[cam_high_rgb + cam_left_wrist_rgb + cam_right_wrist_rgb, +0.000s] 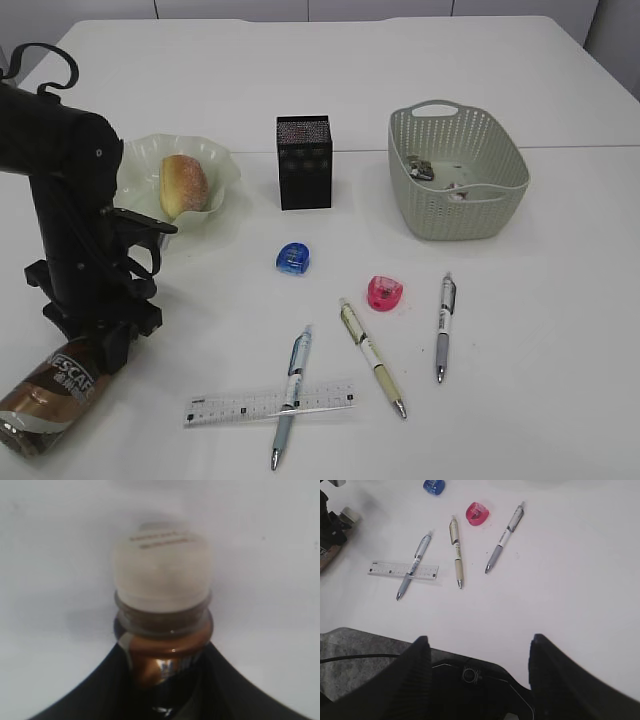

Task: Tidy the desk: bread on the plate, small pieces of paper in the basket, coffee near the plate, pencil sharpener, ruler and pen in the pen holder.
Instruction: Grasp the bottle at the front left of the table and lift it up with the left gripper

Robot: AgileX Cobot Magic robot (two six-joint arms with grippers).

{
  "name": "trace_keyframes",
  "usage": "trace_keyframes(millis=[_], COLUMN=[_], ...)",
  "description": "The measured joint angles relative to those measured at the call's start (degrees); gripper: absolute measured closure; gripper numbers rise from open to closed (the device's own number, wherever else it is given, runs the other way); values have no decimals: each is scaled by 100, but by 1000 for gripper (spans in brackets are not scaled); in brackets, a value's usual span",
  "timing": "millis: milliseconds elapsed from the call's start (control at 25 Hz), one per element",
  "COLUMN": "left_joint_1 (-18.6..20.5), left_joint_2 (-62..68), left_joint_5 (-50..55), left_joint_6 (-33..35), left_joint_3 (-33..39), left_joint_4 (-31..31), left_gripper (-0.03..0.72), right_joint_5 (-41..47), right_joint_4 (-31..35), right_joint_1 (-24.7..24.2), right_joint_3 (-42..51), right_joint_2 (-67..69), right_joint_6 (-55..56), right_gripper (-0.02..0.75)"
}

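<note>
The Nescafé coffee bottle [50, 395] lies on its side at the near-left corner of the worktop [560, 300], well apart from the plate [215, 170], which already carries the bread [183, 185]. The left end effector [105, 345] is set down over the bottle's neck end; in the left wrist view the jaws flank the neck just below the white cap [162, 570], and they are clamped on it. A neck grasp would probably allow the bottle to be lifted and carried toward the plate. The right end effector [479, 652] is held open and empty above bare worktop.
</note>
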Motion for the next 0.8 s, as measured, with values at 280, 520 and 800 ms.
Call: trace_keyframes(millis=[280, 520, 800], left_joint_1=[0, 0, 0], left_joint_2=[-220, -885, -2268], left_joint_5=[19, 28, -835], left_joint_6=[-4, -4, -13], left_joint_3=[0, 10, 679], left_joint_4=[-34, -225, -543], left_gripper=[435, 437, 437], right_joint_5=[0, 0, 0], right_joint_4=[0, 0, 0], right_joint_1=[0, 0, 0], right_joint_3=[0, 0, 0], right_joint_2=[0, 0, 0], right_joint_6=[0, 0, 0], right_gripper=[286, 286, 287])
